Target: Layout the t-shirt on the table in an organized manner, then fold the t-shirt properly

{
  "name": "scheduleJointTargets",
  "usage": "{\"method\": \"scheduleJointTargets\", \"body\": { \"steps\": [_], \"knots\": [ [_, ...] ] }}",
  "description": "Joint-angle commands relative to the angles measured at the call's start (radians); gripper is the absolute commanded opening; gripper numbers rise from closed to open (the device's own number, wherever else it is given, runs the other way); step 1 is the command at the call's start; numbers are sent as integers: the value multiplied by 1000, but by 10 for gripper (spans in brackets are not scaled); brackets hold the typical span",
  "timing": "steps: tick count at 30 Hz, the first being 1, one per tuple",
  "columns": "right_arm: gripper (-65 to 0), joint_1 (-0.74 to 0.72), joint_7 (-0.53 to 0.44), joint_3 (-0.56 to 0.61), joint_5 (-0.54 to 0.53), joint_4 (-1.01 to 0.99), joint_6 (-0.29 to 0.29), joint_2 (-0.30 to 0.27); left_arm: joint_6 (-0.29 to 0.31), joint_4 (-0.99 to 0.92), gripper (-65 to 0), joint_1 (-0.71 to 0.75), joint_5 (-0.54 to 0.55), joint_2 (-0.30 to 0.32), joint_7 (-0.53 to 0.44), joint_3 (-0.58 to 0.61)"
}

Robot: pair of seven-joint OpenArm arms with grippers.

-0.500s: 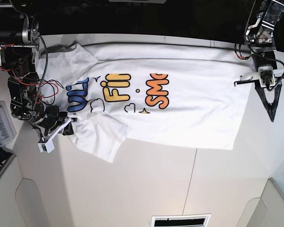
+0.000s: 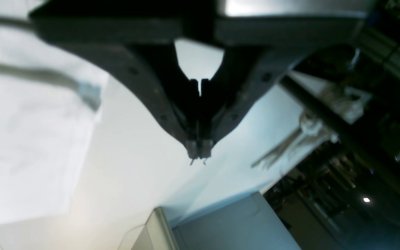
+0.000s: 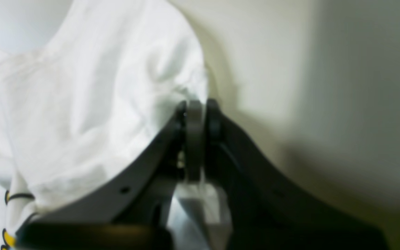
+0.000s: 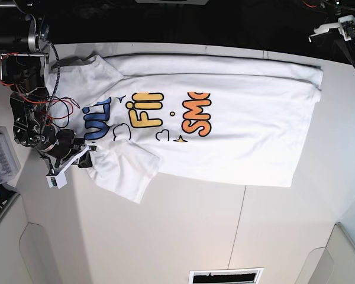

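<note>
Fabric of the white t-shirt [image 4: 225,127] lies spread flat on the off-white table [image 4: 183,236], print side up, with the blue, yellow and orange lettering [image 4: 148,115] showing. One short sleeve [image 4: 130,171] points toward the near edge of the table.

The right gripper [image 3: 196,111] sits at the edge of this sleeve. In the right wrist view its two black fingers [image 3: 214,121] are pressed together at the tips, with only a thin grey pad between them, and the white cloth bunches up directly against the tips on their left side. It seems to pinch the sleeve edge, but the picture is blurred. To the right of the tips there is only bare table.

The left gripper [image 2: 199,149] is raised away from the shirt, at the far corner in the base view [image 4: 350,32]. Its jaws are closed, tip against tip, and hold nothing. The hem end of the shirt [image 2: 30,132] lies to the left of these tips, well apart from them, with bare table beneath.
</note>
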State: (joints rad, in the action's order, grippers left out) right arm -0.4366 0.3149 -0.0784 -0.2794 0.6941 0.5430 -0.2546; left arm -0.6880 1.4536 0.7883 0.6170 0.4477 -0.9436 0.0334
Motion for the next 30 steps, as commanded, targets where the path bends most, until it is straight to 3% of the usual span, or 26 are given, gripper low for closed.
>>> {"method": "scheduleJointTargets", "body": {
  "steps": [1,7,11,16,18,20,23,25,26,28,30],
  "knots": [
    [-650,-8,16,-1,10,10,0,-9,-10,10,-650,22,7,1,-19,-6],
    [-650,12,-19,-1,10,10,0,-11,-7,-104,-650,40,42,-87,206,-6],
    [-650,19,-36,-1,10,10,0,-11,172,-252,-650,13,41,-139,309,-6],
    [-650,19,-35,-1,10,10,0,-11,332,-446,-650,-38,31,-163,380,-6],
    [-650,19,-35,-1,11,10,0,-11,402,-502,-650,-58,2,-162,472,-6],
    [-650,19,-35,-1,11,10,0,-11,526,-548,-650,-79,-41,-162,619,-6],
    [-650,19,-35,-1,10,10,0,-11,830,-611,-650,-122,-119,-163,906,-6],
    [-650,19,-35,-1,10,10,0,-10,1021,-651,-650,-154,-167,-166,1028,-5],
    [-650,19,-35,-1,10,10,0,-9,1088,-669,-650,-169,-190,-166,1061,-1],
    [-650,19,-34,-1,10,10,0,-8,1154,-699,-650,-197,-241,-165,1091,10],
    [-650,19,-34,-1,11,10,0,-9,1150,-726,-650,-224,-303,-165,1094,23]
  ]
}}
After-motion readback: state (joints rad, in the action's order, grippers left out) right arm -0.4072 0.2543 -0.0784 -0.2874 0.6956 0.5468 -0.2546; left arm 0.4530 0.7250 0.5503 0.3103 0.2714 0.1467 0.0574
